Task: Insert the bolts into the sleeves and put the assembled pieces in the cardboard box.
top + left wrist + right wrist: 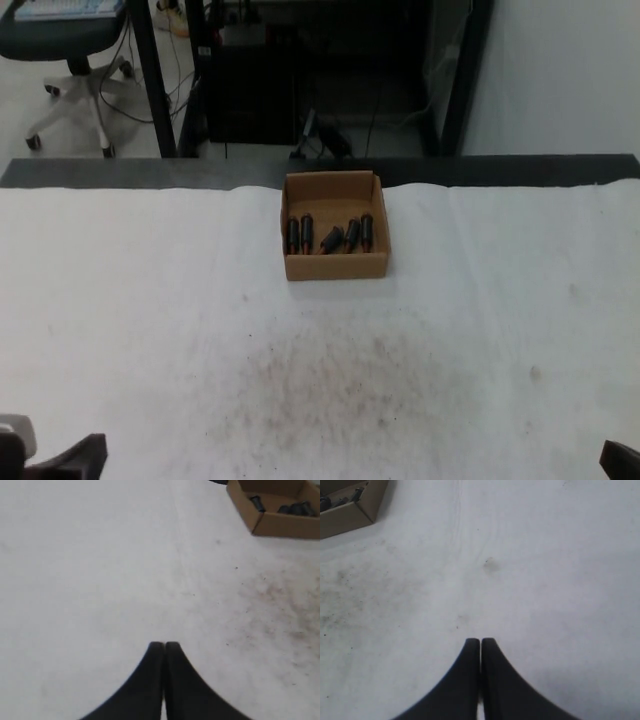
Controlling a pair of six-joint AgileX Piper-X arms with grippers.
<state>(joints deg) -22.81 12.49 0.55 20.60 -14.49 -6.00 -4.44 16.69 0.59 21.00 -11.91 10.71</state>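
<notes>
Since the assembled pieces (331, 240) lay inside the cardboard box (335, 266) at the frame's upper centre, you looked finished: left gripper (164, 644) and right gripper (480, 640) were pinched closed, empty, needing no further pick.

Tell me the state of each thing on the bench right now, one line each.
Cardboard box: open-topped, upright.
Assembled pieces: five, lying inside the box.
Left gripper: fingers shut, empty.
Right gripper: fingers shut, empty.
White cloth: spread flat, speckled dark near the box.
</notes>
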